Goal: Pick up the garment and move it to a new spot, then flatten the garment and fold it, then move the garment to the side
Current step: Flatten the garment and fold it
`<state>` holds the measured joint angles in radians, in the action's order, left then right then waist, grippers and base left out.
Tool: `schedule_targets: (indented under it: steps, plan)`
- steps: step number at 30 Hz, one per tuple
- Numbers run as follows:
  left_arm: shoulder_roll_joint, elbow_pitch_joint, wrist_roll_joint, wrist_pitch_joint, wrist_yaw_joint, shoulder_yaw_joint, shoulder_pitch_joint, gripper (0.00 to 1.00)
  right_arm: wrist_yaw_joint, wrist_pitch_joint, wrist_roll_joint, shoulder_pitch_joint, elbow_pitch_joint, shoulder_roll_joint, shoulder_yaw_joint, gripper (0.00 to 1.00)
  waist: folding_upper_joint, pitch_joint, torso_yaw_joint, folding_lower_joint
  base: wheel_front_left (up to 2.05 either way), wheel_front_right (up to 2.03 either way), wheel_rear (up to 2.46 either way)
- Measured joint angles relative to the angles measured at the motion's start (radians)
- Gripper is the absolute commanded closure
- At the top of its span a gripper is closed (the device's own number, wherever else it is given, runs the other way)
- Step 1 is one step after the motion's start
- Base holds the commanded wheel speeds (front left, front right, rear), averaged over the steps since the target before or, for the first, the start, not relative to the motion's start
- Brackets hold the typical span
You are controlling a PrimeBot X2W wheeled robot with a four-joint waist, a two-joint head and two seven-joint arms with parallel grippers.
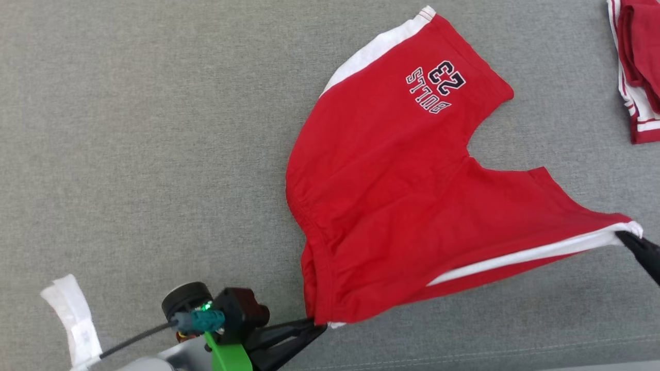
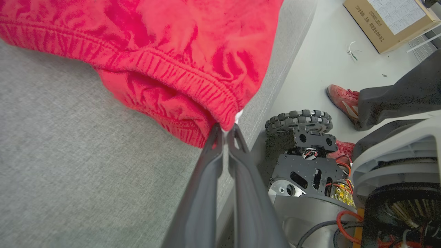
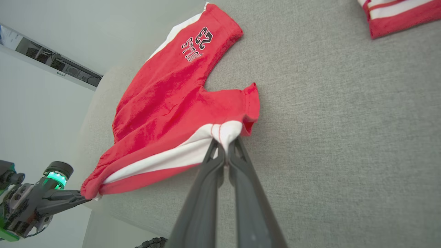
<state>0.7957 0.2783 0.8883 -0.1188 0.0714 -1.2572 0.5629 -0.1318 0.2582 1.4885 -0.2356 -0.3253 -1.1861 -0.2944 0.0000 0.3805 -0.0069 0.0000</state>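
two red garments [image 1: 392, 206] on grey fabric surface [image 1: 154, 154]; white floor [image 2: 320, 69] beside.

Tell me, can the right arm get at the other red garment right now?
Probably not yet: the right claw is shut on the shorts' white-striped hem. The other garment lies beyond it across bare grey surface, so letting go comes first.

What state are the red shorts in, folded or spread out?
Spread out, not folded: the red shorts show both legs, stretched between the left tool and right tool, each pinching a corner.
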Motion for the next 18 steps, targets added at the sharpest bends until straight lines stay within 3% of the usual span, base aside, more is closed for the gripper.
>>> schedule_targets:
  steps: [6, 10, 18]
  plan:
    - [-0.063, -0.009, 0.188, 0.082, 0.027, 0.085, -0.005, 1.00, 0.000, -0.036, 0.018, 0.042, -0.004, -0.039, 0.059, 1.00, 0.0000, -0.001, 0.042, 0.0000, 0.00, 0.00, 0.00]
    - [-0.134, -0.052, 0.327, 0.095, 0.051, 0.123, 0.035, 1.00, 0.000, -0.119, 0.047, 0.167, 0.020, -0.067, 0.081, 1.00, 0.0000, 0.012, 0.078, 0.0000, 0.00, 0.00, 0.00]
    - [-0.233, -0.072, 0.591, 0.088, 0.057, 0.184, 0.157, 1.00, 0.000, -0.314, 0.113, 0.429, 0.106, -0.132, 0.105, 1.00, 0.0000, 0.072, 0.150, 0.0000, 0.00, 0.00, 0.00]
